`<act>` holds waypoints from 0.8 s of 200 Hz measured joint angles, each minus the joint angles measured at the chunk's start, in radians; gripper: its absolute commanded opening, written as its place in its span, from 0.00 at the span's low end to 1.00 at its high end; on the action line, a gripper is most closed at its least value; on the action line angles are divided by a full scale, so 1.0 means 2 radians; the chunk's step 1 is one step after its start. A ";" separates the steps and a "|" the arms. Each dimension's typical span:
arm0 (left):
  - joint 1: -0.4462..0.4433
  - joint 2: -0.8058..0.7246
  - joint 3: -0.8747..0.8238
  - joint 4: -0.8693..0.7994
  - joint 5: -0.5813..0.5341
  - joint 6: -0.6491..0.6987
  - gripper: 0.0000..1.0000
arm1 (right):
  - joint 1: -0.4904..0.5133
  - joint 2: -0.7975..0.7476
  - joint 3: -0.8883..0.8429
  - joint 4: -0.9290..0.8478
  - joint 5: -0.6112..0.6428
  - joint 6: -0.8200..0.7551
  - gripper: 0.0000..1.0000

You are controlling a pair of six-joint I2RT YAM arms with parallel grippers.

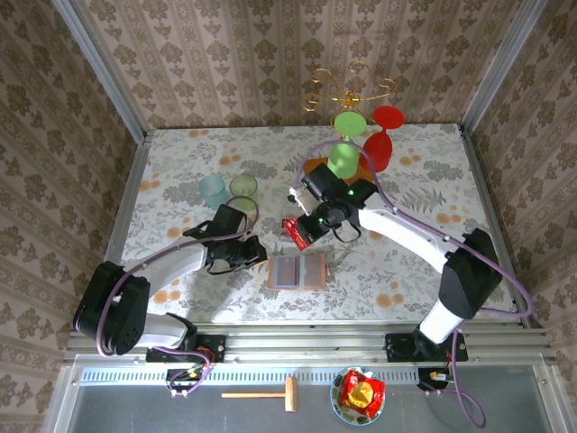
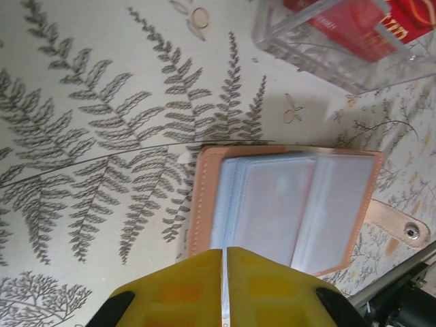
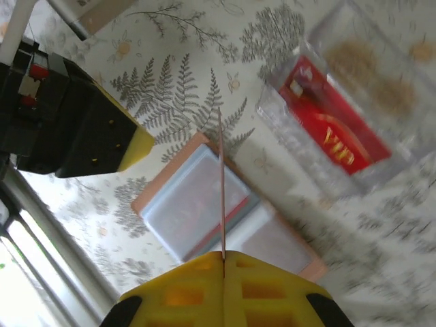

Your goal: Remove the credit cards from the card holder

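Table, in a fern-print cloth, carried the lot. The card holder lay open and flat near the table's 6 o'clock edge, btwn the two grippers.

L wrist view: the left gripper had its pads pressed together w/ nothing btwn them. The holder sat just past the tips at 12–1 o'clock; contact unclear.

R wrist view: the right gripper hung above the table, w/ the holder beyond its tips at 12 o'clock. Its pads pinched a thin strip seen edge-on; couldn't tell if it was a card.

A clear box stood near the holder, at 2 o'clock in that view. The red credit cards lay inside it.

Top view gave a green goblet and a red goblet at the table's 12 o'clock. L wrist view gave the holder's snap tab at 4 o'clock. R wrist view gave "VIP" lettering on the top card and a reddish smear in one sleeve, too blurred to name.
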 measured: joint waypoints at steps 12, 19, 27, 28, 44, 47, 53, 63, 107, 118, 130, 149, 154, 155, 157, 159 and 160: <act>0.001 -0.005 -0.006 0.000 0.000 0.000 0.11 | 0.000 0.026 0.035 -0.026 0.013 -0.057 0.00; 0.002 -0.009 -0.010 0.000 0.000 0.000 0.11 | 0.000 0.042 0.055 -0.040 0.021 -0.089 0.00; 0.004 -0.013 -0.014 0.000 0.000 0.000 0.11 | 0.000 0.061 0.078 -0.059 0.031 -0.123 0.00; 0.004 -0.013 -0.014 0.000 0.000 0.000 0.11 | 0.000 0.063 0.080 -0.061 0.032 -0.126 0.00; 0.007 -0.023 -0.022 0.000 0.000 0.000 0.11 | 0.000 0.097 0.119 -0.091 0.048 -0.186 0.00; 0.008 -0.025 -0.023 0.000 0.000 0.000 0.11 | 0.000 0.103 0.126 -0.096 0.051 -0.196 0.00; 0.010 -0.029 -0.026 0.000 0.000 0.000 0.11 | 0.000 0.114 0.137 -0.104 0.057 -0.214 0.00; 0.012 -0.034 -0.028 -0.003 0.000 0.000 0.11 | 0.001 0.131 0.156 -0.120 0.067 -0.246 0.00; 0.023 -0.054 -0.028 -0.006 -0.001 0.000 0.11 | 0.001 0.187 0.220 -0.172 0.095 -0.333 0.00; 0.025 -0.055 -0.028 -0.006 -0.001 0.000 0.11 | 0.001 0.198 0.236 -0.182 0.098 -0.348 0.00; 0.027 -0.054 -0.028 -0.006 0.000 0.000 0.11 | 0.001 0.206 0.250 -0.190 0.100 -0.360 0.00; 0.030 -0.050 -0.028 -0.006 0.000 0.000 0.11 | 0.000 0.220 0.268 -0.200 0.103 -0.376 0.00; 0.030 -0.048 -0.028 -0.006 0.000 0.000 0.11 | -0.001 0.224 0.272 -0.202 0.103 -0.381 0.00; 0.030 -0.048 -0.028 -0.006 0.000 0.000 0.11 | -0.001 0.225 0.273 -0.203 0.103 -0.381 0.00; 0.030 -0.047 -0.028 -0.006 0.000 0.000 0.11 | -0.001 0.226 0.275 -0.204 0.104 -0.383 0.00; 0.030 -0.047 -0.028 -0.006 0.000 0.000 0.11 | -0.002 0.228 0.276 -0.205 0.104 -0.385 0.00; 0.030 -0.047 -0.028 -0.006 0.000 0.000 0.11 | -0.002 0.228 0.277 -0.205 0.104 -0.385 0.00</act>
